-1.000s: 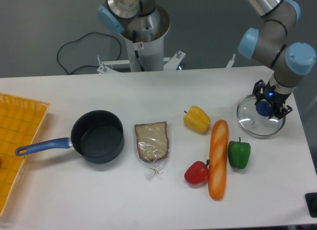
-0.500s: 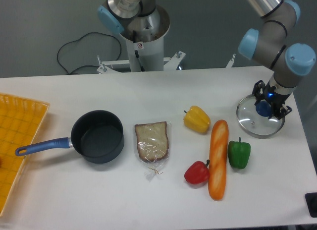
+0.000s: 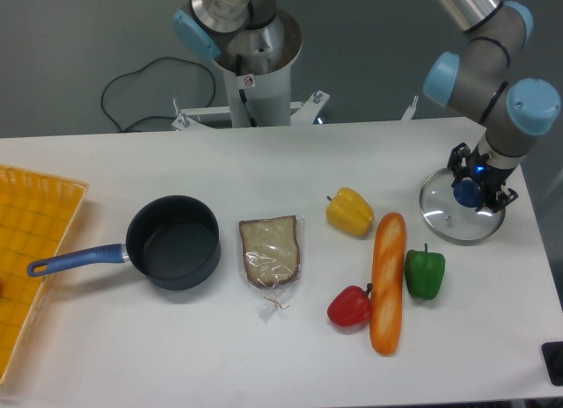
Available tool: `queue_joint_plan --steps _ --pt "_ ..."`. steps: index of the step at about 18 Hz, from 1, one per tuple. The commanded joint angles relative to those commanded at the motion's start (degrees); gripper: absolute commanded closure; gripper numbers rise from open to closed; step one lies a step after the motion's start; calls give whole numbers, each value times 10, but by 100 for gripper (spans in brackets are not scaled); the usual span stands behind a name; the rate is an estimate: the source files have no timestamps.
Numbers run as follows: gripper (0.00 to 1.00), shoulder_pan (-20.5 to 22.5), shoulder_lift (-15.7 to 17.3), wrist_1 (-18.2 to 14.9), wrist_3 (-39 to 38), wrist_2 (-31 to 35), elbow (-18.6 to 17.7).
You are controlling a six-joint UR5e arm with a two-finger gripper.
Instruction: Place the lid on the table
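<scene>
Lid (image 3: 450, 216) flat on table (image 3: 264, 355) near right edge, glass disc with thin metal rim, blue knob at centre. Gripper (image 3: 476, 190) straight above knob, fingers either side of it and seemingly closed on it; contact not fully clear from this angle. Small blue light on gripper body.

Green pepper (image 3: 425, 273) just in front of lid, apart from rim. Baguette (image 3: 387, 281) lying lengthwise beside green pepper, touching or nearly so. Red pepper (image 3: 350, 307) against baguette's left side. Yellow pepper (image 3: 349, 211) behind, near baguette's far end. Bread slice (image 3: 270, 252) in clear bag with twist tie, mid-table. Saucepan (image 3: 174, 242) left of bread, uncovered, dark inside, blue handle pointing left toward tray (image 3: 26, 250). Tray yellow-orange, gridded, at left edge, handle tip just reaching its rim.

Arm base (image 3: 251, 52) behind table, small red-and-white round sticker on column, too small to read. Black cable (image 3: 132, 83) looping on floor at left of base. No other legible writing or brand marks.
</scene>
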Motion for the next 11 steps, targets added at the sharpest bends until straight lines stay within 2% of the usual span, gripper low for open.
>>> queue_joint_plan --steps 6,11 --pt "52 0 0 12 0 1 -7" --pt "47 0 -1 12 1 1 -7"
